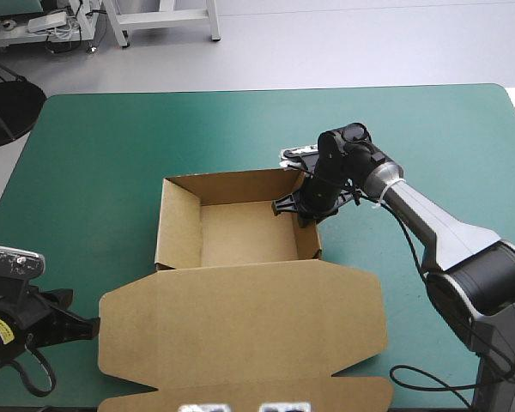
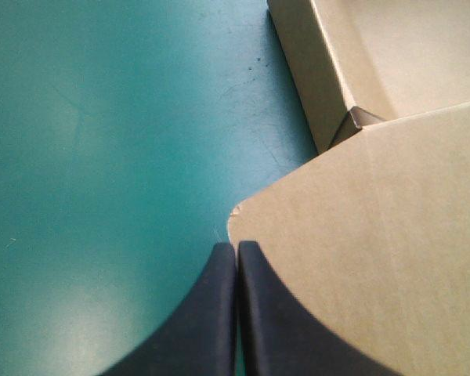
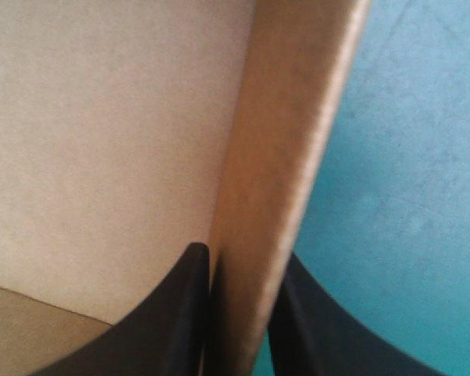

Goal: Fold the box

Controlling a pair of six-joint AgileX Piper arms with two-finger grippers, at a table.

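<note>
The brown box [image 1: 245, 233] stands mid-table as an open tray with its walls raised. Its lid [image 1: 240, 322] lies flat toward the table's front edge. My right gripper [image 1: 302, 206] is at the far end of the tray's right wall. In the right wrist view that wall [image 3: 290, 141] runs between the black fingers [image 3: 180, 313], and the right gripper [image 3: 239, 258] is closing on it. My left gripper [image 1: 86, 326] is raised at the front left. It [image 2: 236, 247] is shut and empty, its tip just short of the lid's left corner [image 2: 360, 235].
Bare teal-green cover [image 1: 94, 154] stretches to the left, beyond the tray and to its right [image 1: 463, 154]. The lid's front flap [image 1: 240, 399] reaches the table's front edge. The tray's left wall [image 2: 313, 70] stands ahead of my left gripper.
</note>
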